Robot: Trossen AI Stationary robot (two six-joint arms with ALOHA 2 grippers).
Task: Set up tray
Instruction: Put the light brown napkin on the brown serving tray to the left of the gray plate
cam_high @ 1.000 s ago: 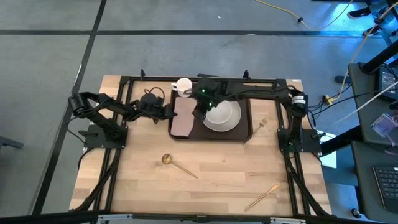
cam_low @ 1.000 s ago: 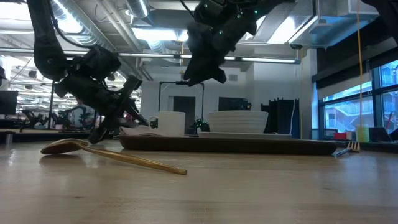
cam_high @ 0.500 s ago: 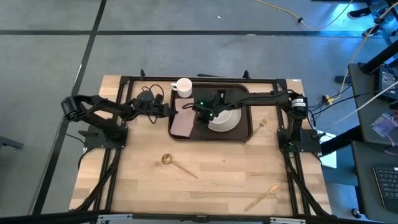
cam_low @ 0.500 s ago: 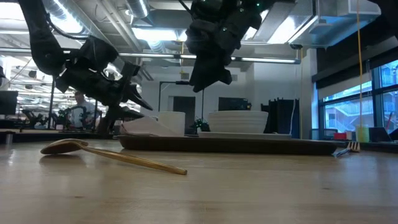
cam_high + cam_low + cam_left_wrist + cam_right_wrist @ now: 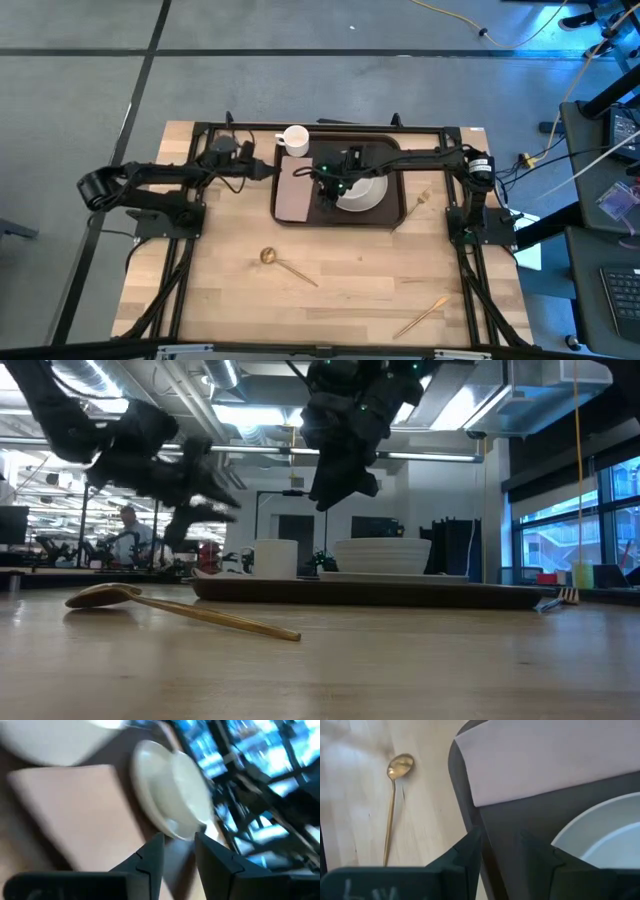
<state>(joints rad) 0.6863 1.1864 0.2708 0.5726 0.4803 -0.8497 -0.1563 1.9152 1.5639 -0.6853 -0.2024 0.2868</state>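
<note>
High view puts the dark brown tray (image 5: 395,200) at the table's far middle, carrying a tan-pink napkin (image 5: 294,189) on its left part and a white bowl on a plate (image 5: 366,190) to the right. A white cup (image 5: 295,137) stands in the tray's far-left corner. The right gripper (image 5: 328,186) hangs above the tray between napkin and bowl, its jaws a narrow gap apart and empty. The left gripper (image 5: 268,171) is beside the tray's left rim, jaws also narrowly parted around nothing. On the bare wood nearer the camera lie a gold spoon (image 5: 283,264), a gold fork (image 5: 421,197) by the tray's right edge, and another gold utensil (image 5: 422,315) near the front right.
</note>
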